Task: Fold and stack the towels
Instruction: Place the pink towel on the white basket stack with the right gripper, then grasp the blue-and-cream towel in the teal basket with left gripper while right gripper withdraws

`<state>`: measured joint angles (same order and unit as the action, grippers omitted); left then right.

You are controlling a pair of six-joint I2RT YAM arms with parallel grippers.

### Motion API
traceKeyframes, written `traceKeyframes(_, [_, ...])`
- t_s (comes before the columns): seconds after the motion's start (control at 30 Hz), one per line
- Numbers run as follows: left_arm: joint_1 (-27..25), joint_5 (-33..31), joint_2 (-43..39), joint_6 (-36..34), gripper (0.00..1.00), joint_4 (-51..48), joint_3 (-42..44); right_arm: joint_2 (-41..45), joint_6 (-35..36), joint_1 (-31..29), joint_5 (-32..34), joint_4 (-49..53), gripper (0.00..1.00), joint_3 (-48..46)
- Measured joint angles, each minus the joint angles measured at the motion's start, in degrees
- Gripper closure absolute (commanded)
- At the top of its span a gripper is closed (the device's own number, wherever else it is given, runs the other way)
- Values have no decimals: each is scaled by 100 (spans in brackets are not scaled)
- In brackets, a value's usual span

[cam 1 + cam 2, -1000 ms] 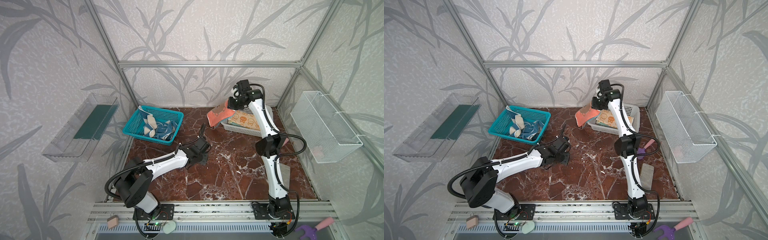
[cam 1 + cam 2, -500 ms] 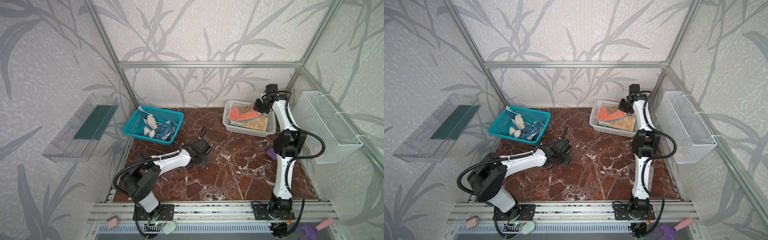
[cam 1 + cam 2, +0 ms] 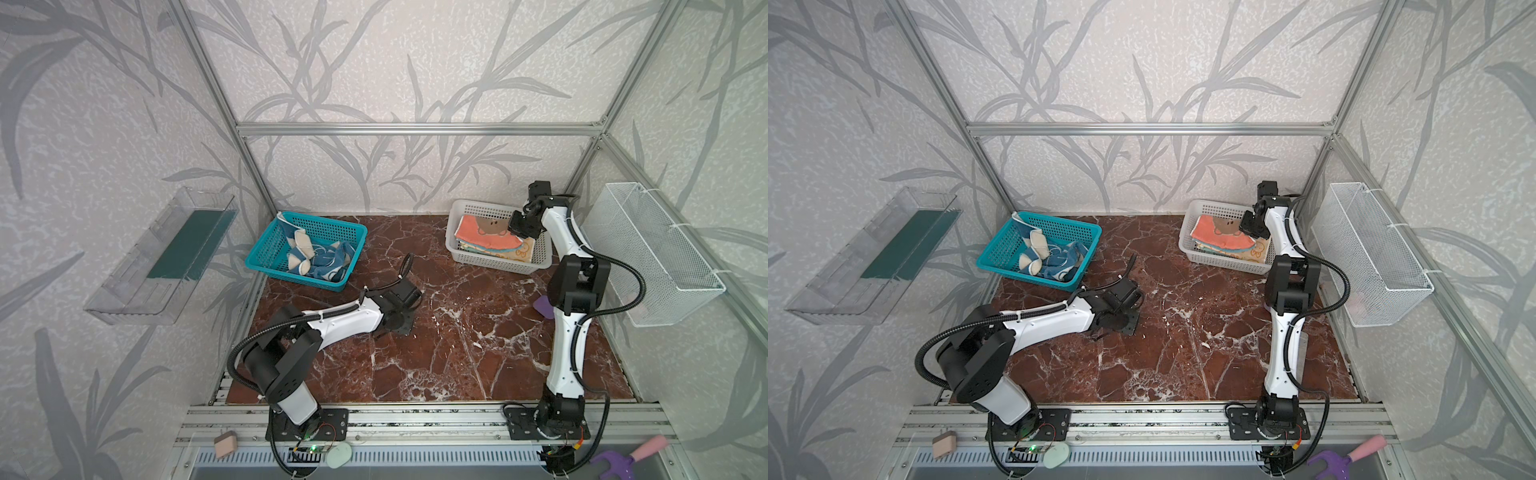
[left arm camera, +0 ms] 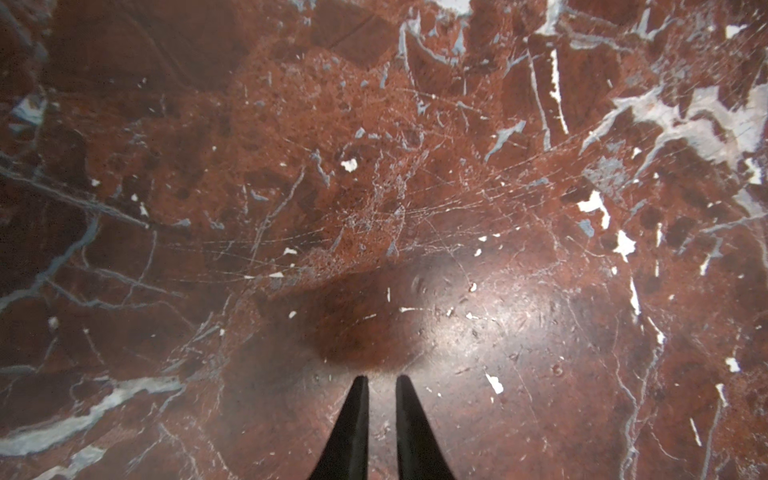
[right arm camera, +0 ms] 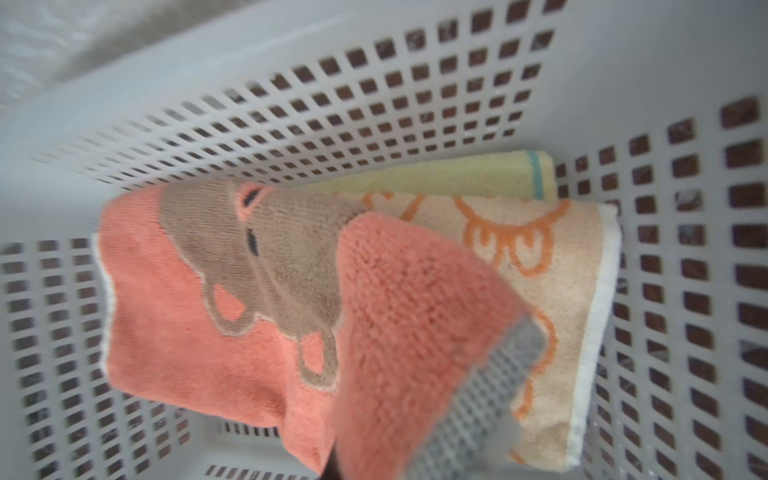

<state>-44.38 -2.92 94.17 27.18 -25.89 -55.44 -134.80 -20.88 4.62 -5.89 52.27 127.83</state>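
We judge the task partly done.

Stacked in the white basket [image 3: 490, 266], far right, are three folded towels:
- the yellow towel [image 5: 457, 174] lowest;
- the cream towel [image 5: 561, 270] with orange figures on it;
- the coral towel [image 5: 187, 311] on top, one corner raised toward the right gripper [image 3: 519, 228].

We cannot tell whether those fingers grasp that corner or have let go.

Remaining is the blue-and-cream heap [image 3: 320, 262] in the teal basket [image 3: 291, 277], far left. We cannot read how many towels it holds.

The left gripper [image 4: 381, 380] hangs over the bare marble table [image 3: 457, 353], fingers nearly together, holding nothing.

There are two baskets on the table.
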Motion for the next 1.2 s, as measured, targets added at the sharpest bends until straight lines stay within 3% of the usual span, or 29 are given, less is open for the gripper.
traceKeyframes(0.1, [0,-2,11,-7,84,-72,-118,83,131,-2,273,55,30,-129])
traceKeyframes(0.4, [7,-22,4,0,83,-111,-260,1532,927,-584,1128,149,29,-190])
traceKeyframes(0.57, [232,24,4,-31,81,-299,-487,3134,1043,-870,713,-588,29,-1853])
traceKeyframes(0.73, [1137,101,-72,-179,76,-562,-1060,4413,975,-1287,389,-1508,29,-4098])
traceKeyframes(0.8, [1478,26,-208,-348,68,-673,-1305,4662,916,-1484,275,-1714,29,-4690])
traceKeyframes(1.0, [2474,-195,-575,-833,41,-975,-2212,5038,647,-2111,57,-2129,30,-5827])
traceKeyframes(1.2, [3906,-315,-42,-997,32,-1523,-3198,5149,334,-2677,-42,-2339,30,-6542])
